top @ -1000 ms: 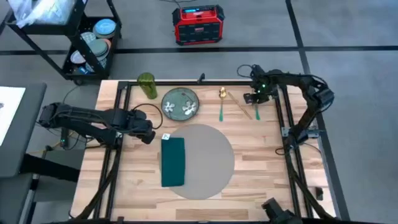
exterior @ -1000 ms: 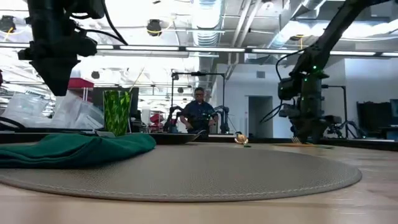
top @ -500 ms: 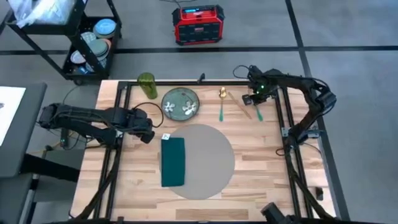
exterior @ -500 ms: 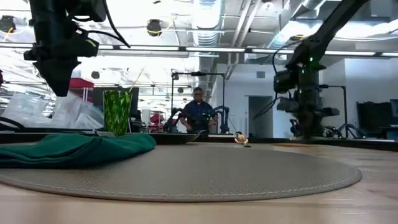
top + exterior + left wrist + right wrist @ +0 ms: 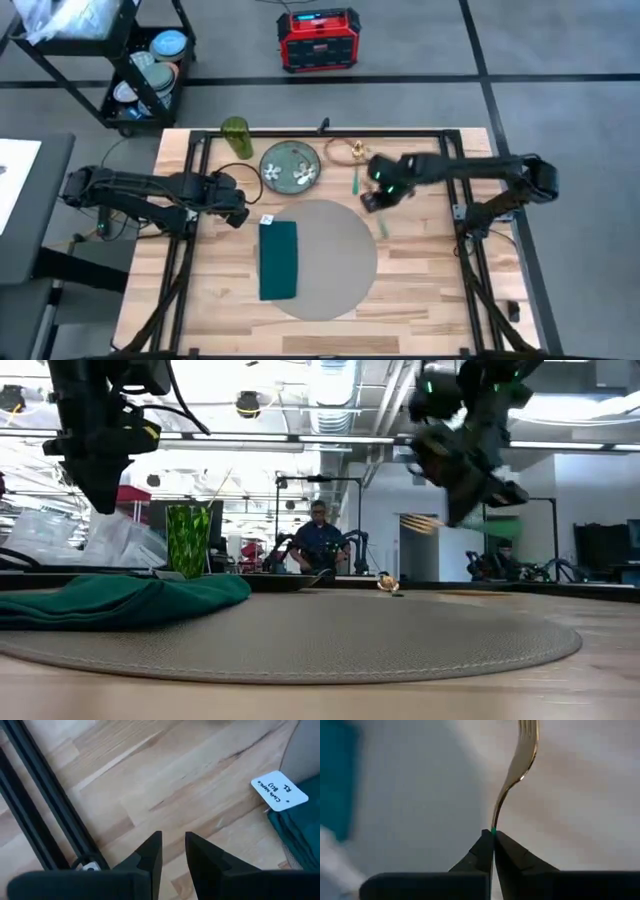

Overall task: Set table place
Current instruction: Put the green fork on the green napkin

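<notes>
Since the earlier frame, the right gripper has left the far right part of the table and swung in toward the placemat, carrying a fork with it. From above, we see it just off the mat's far right edge; the green spoon and another gold piece lie beyond, beside the floral plate and green glass. A folded green napkin lies on the mat's left side. The left gripper waits just left of it.

At table height, we see the right gripper in the air, fork raised clear of the mat.

The left wrist shows fingers slightly parted, holding nothing, above bare wood near a white tag.

The right wrist shows fingers pinched tight on the fork by its green handle end.
</notes>
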Tool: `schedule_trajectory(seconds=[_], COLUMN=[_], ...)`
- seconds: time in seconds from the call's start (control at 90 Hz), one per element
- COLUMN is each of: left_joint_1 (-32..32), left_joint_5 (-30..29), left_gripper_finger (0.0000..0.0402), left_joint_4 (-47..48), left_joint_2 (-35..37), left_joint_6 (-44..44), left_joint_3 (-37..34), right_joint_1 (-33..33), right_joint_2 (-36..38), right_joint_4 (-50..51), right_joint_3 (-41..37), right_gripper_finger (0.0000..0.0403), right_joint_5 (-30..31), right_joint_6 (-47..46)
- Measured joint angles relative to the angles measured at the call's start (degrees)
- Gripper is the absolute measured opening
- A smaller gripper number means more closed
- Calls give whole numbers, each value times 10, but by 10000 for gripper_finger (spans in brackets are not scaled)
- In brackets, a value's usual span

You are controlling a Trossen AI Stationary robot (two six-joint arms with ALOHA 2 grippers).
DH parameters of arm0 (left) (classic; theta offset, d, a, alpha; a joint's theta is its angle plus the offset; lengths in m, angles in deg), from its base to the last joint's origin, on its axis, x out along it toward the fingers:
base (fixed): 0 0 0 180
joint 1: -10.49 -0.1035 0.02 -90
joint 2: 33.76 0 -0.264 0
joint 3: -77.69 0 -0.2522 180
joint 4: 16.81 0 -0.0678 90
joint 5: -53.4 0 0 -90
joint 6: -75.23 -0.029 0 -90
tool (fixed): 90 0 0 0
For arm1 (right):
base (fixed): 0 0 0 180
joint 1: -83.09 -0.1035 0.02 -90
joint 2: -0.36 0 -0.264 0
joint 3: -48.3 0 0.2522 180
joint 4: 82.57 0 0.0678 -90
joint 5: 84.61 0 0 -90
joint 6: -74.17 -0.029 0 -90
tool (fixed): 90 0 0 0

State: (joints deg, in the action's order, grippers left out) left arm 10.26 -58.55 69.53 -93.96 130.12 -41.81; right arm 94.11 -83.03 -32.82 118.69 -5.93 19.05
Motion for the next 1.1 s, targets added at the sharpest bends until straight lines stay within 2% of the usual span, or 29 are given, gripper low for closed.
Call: schedule_trajectory(seconds=[0.189, 0.311, 0.422, 0.522, 0.633, 0.789, 0.989, 1.1], left_joint_1=[0, 0, 0, 0, 0, 0, 0, 0], left_joint_5=[-10, -14, -14, -14, -14, -14, -24, -24], left_gripper_finger=[68, 68, 68, 68, 68, 68, 68, 68], left_joint_4=[0, 0, -1, 0, 0, 1, 10, 10], left_joint_2=[0, 0, 0, 0, 0, 0, 0, 0], left_joint_6=[-27, -32, -37, -39, -36, -5, 66, 69], left_joint_3=[0, 0, 0, 0, 0, 0, 0, 0], right_joint_1=[-85, -109, -114, -110, -102, -100, -125, -140], right_joint_2=[-92, -173, -254, -322, -387, -443, -472, -472], right_joint_4=[-222, -392, -527, -580, -586, -587, -729, -759], right_joint_3=[0, 6, 47, 116, 210, 294, 295, 282], right_gripper_finger=[1, 0, 0, 0, 0, 0, 0, 0], right_joint_5=[-58, -125, -195, -235, -264, -254, -164, -120], right_joint_6=[-103, -142, -173, -184, -179, -190, -267, -289])
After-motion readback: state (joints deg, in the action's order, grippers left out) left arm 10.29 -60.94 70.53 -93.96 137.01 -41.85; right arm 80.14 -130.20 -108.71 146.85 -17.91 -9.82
